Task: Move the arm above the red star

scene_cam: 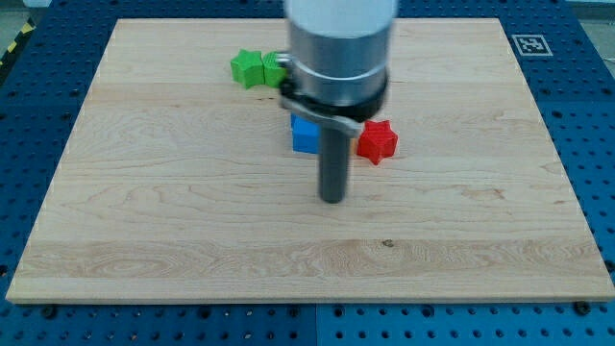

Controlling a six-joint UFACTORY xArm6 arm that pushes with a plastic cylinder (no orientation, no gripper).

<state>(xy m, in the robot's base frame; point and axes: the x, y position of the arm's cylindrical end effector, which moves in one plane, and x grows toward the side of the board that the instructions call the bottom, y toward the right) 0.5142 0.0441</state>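
Just up-right of my tip (332, 200) sits the red star (377, 141), apart; blue block (306, 135) up-left. No fingers on rig, nothing held. Approach step; next needs tip past star's far side.

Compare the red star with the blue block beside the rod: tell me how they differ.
Colour: the red star is red, the blue block is blue.
Shape: the red star has pointed arms; the blue block looks squared, like a cube.
Place: the blue block lies to the view's left of my tip, the red star to its right.
View: the arm partly hides the blue block; the red star shows almost whole.
Both rest on the wooden board, above my tip in the view.
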